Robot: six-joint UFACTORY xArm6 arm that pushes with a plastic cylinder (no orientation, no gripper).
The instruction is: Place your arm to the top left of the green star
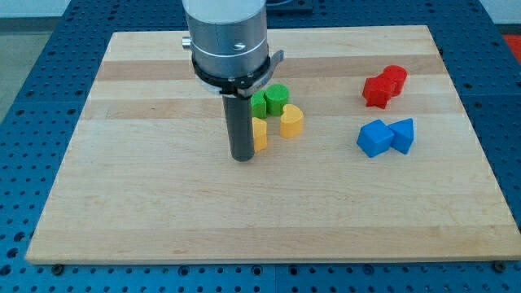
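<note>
Two green blocks sit near the board's middle. The left one (259, 103), partly hidden behind my rod, looks like the green star; the right one (277, 98) is a rounder green block. My tip (242, 157) rests on the board below and to the left of the green star, touching the left side of a yellow block (260, 133). A yellow heart-shaped block (291, 120) lies just to the right of it, below the green blocks.
Two red blocks (384, 86) lie together at the upper right. A blue cube (374, 138) and a blue triangular block (403, 134) lie below them. The wooden board (146, 212) sits on a blue perforated table.
</note>
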